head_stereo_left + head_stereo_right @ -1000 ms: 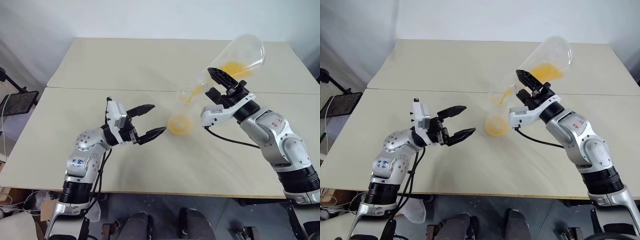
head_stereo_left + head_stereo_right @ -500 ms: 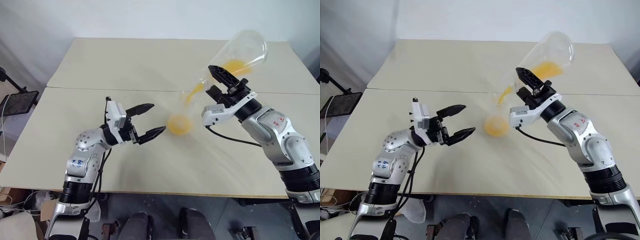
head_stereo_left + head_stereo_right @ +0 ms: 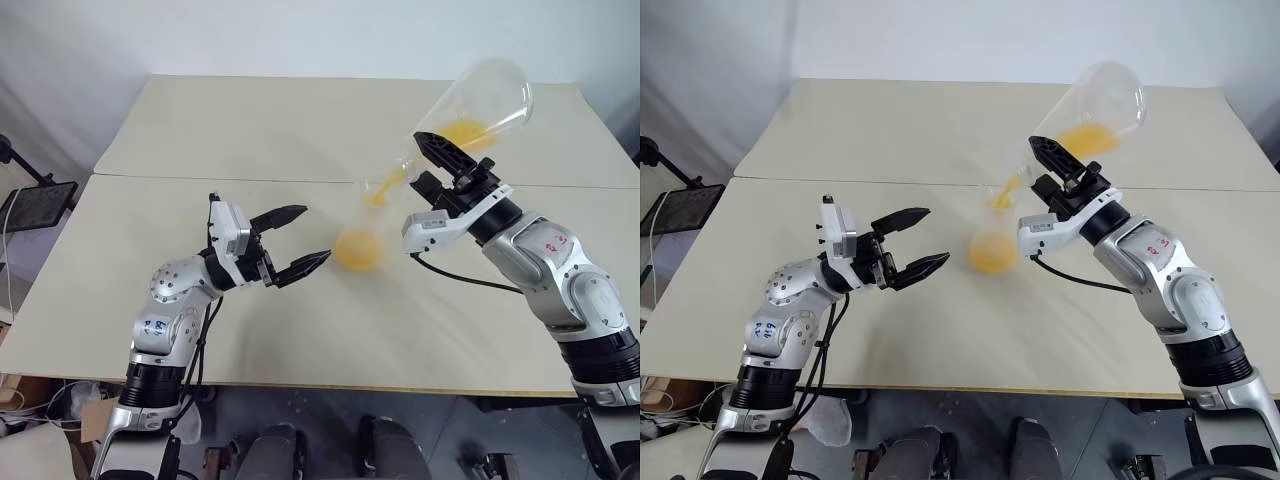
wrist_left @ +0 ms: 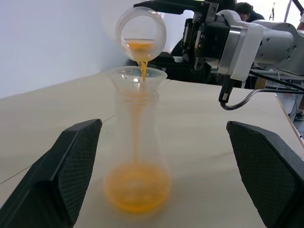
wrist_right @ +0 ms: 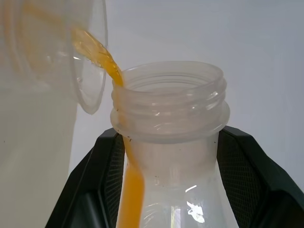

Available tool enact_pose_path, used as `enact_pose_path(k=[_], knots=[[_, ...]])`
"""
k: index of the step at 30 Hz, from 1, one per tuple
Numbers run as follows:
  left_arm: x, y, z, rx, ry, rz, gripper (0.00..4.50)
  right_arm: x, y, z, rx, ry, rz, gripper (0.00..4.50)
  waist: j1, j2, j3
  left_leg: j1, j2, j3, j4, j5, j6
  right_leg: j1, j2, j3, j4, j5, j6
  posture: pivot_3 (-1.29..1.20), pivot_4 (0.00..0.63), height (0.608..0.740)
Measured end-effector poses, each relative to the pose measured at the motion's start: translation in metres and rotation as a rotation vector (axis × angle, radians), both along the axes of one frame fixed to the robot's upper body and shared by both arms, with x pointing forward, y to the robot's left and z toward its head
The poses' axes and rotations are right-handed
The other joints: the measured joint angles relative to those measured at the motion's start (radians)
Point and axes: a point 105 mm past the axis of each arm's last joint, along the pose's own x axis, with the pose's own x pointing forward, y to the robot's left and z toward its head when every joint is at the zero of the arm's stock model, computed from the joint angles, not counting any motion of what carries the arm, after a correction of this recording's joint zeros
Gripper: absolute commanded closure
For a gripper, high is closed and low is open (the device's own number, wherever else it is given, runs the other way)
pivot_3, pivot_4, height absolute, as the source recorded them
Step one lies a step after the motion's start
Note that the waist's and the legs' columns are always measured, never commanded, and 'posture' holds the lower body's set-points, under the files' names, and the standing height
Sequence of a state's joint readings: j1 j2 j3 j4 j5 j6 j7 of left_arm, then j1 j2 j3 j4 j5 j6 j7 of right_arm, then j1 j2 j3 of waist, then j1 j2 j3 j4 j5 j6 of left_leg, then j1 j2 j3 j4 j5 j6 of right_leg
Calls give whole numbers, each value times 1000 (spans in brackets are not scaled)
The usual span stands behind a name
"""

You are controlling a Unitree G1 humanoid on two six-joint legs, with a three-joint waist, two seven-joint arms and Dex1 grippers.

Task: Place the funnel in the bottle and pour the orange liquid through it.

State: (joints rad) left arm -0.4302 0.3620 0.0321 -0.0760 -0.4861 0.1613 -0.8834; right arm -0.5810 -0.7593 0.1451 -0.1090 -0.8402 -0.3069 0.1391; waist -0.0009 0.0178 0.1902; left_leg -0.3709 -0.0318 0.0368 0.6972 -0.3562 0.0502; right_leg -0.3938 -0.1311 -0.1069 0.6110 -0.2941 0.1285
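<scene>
The orange liquid (image 4: 137, 192) has gone on gathering in the base of the bottle (image 4: 137, 156) over the last second, while a thin stream keeps falling from the mouth of the tilted flask (image 3: 478, 105) into the funnel (image 4: 137, 76) seated in the bottle's neck; between a second ago and now the flask has barely shifted, so the pour looks steady and well under way, with a shallow pool of orange left in the flask's lower side. The bottle stands upright on the worktop (image 3: 150, 130), near the middle, between the two arms. The right gripper (image 3: 440, 165) is closed around the flask's neck and holds it raised and tipped, mouth down toward the funnel and base high toward the far right. The left gripper (image 3: 298, 240) has stayed where it was, fingers spread wide and holding nothing, pointing at the bottle from just beside it without touching, apparently ready to steady it if needed
</scene>
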Motion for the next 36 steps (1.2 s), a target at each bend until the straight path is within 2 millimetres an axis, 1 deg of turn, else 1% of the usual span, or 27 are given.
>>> enact_pose_path(k=[14,20,26,36], knots=[[0,0,0,-1,1,0,0,2,-1,-1,-19,-18,-5,2042,0,0,0,0,0,0,0,0,0,0,0,0,0,0,0,0,150,740],[0,0,-1,-2,3,2,0,4,-1,3,-24,-39,-7,2042,0,0,0,0,0,0,0,0,0,0,0,0,0,0,0,0,150,740],[0,0,-2,-6,8,5,0,3,-2,4,-51,-71,-11,2042,0,0,0,0,0,0,0,0,0,0,0,0,0,0,0,0,150,740],[0,-1,-2,-9,9,7,0,2,-1,5,-54,-74,-2,2042,0,0,0,0,0,0,0,0,0,0,0,0,0,0,0,0,150,740]])
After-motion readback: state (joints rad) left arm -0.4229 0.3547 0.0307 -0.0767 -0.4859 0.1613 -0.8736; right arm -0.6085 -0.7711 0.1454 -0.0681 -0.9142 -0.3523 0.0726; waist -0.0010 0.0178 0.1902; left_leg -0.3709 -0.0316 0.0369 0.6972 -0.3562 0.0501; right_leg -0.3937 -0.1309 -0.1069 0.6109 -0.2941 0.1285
